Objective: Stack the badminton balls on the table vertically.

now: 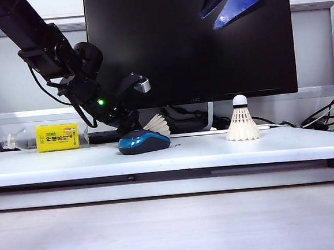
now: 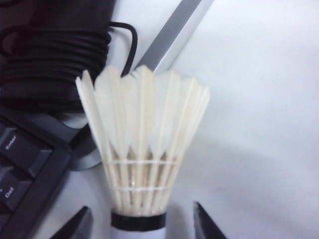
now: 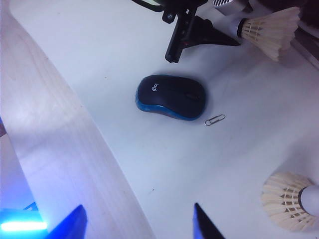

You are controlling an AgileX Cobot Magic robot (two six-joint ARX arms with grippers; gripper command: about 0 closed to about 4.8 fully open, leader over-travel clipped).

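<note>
Two feather shuttlecocks (image 1: 242,121) (image 2: 142,149), light and crushable, best gripped at cork: left gripper (image 2: 138,225) spread astride one, right gripper (image 3: 137,224) spread, empty.

We count two white feather shuttlecocks on the long white worktop (image 1: 215,150): one lying on its side (image 1: 158,124) behind the mouse, one standing upright on its skirt (image 1: 242,123) off to the right. One blue-and-black computer mouse (image 1: 144,142). One clear plastic bottle with a yellow label (image 1: 57,137), lying down at the left. One small metal paperclip (image 3: 215,120) near the mouse. One big black monitor (image 1: 189,42) at the back, one black keyboard (image 2: 25,179). And two claws: the left claw (image 2: 138,221), the right claw (image 3: 137,221).
</note>
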